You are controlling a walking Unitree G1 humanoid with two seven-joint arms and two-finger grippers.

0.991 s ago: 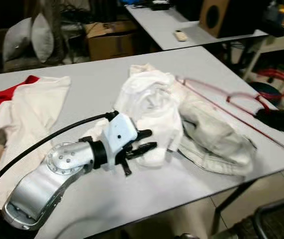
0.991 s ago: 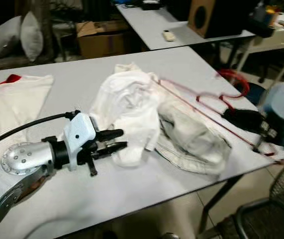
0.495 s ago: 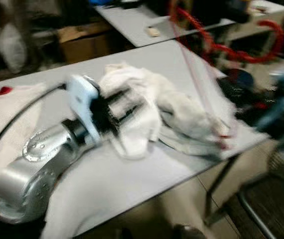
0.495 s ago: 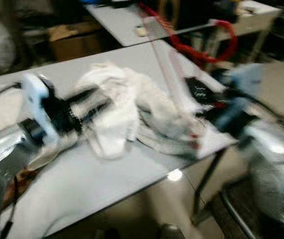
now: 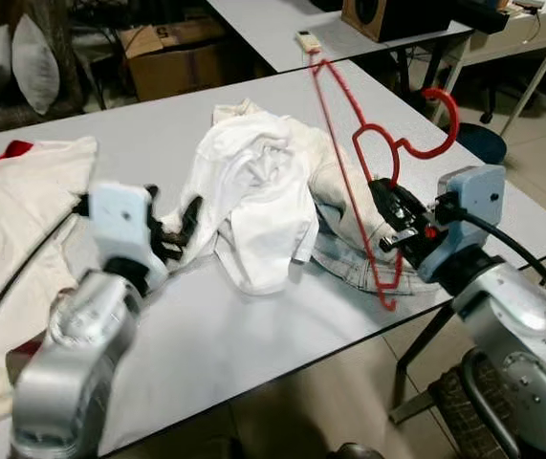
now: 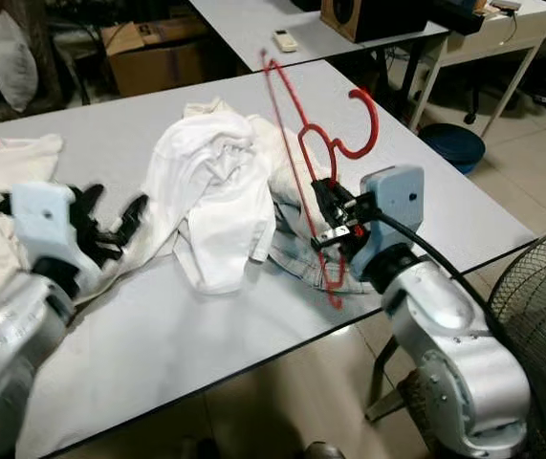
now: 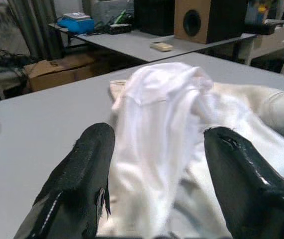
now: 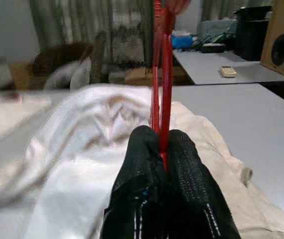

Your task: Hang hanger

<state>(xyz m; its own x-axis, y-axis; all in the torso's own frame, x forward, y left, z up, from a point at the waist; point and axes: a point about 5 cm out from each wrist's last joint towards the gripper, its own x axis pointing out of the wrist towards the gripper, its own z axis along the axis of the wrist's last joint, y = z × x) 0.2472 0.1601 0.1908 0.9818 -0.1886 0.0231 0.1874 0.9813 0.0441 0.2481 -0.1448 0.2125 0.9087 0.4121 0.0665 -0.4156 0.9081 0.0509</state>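
A red wire hanger [image 5: 454, 120] stands tilted above the right part of the grey table [image 5: 253, 325], its hook pointing right. My right gripper [image 5: 387, 225] is shut on the hanger's wire, as the right wrist view shows, with both fingers [image 8: 146, 164] pressed around the red wire [image 8: 160, 74]. A crumpled white garment [image 5: 253, 186] lies mid-table over a beige one [image 5: 349, 206]. My left gripper [image 5: 172, 215] is open just left of the white garment; in the left wrist view its fingers [image 7: 82, 179] frame the cloth [image 7: 161, 114] without gripping it.
A cream garment [image 5: 24, 201] with red fabric [image 5: 10, 153] covers the table's left end. Behind stand a cardboard box [image 5: 167, 57], pillows [image 5: 14, 62] and a second table with a remote [image 5: 308, 40] and a speaker [image 5: 387, 14]. A fan grille [image 6: 540, 316] is at the right.
My right gripper has turned the hanger so that it stands tilted in the air. My left gripper has drawn back to the left and opened. The camera has shifted.
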